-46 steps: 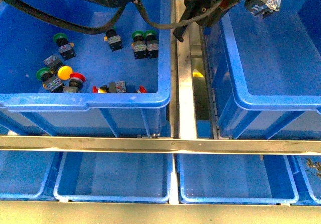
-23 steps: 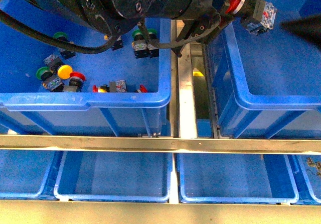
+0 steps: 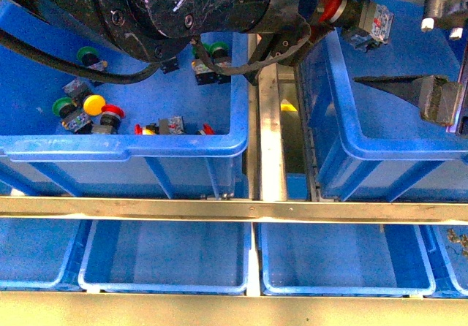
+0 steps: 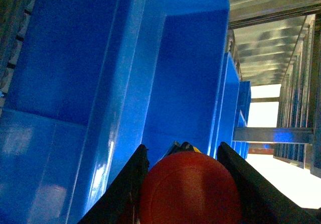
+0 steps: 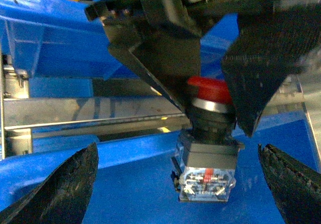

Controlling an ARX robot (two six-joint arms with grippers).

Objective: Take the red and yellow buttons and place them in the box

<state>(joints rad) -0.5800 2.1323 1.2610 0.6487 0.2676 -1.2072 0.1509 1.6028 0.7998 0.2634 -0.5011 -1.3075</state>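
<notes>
My left gripper (image 3: 330, 6) is shut on a red button (image 3: 335, 8) by its cap, and the button's grey body (image 3: 371, 23) hangs over the box (image 3: 380, 147), the blue bin on the right. In the left wrist view the red cap (image 4: 190, 189) fills the space between the black fingers (image 4: 125, 184). The right wrist view shows the same button (image 5: 206, 158) held above the box floor (image 5: 130, 194). My right gripper (image 3: 398, 48) is open over the box, just right of the button. A yellow button (image 3: 93, 104) and a red button (image 3: 112, 112) lie in the left bin (image 3: 124, 147).
Green-capped switches (image 3: 212, 52) and more small switches (image 3: 170, 126) lie in the left bin. A metal divider (image 3: 270, 121) runs between the two bins. A metal rail (image 3: 234, 209) crosses in front, with shallower blue trays (image 3: 168, 256) below it.
My left arm has swung lower and further into view, shifting the red button slightly left over the box. The right gripper has come in from the right, open, over the box.
</notes>
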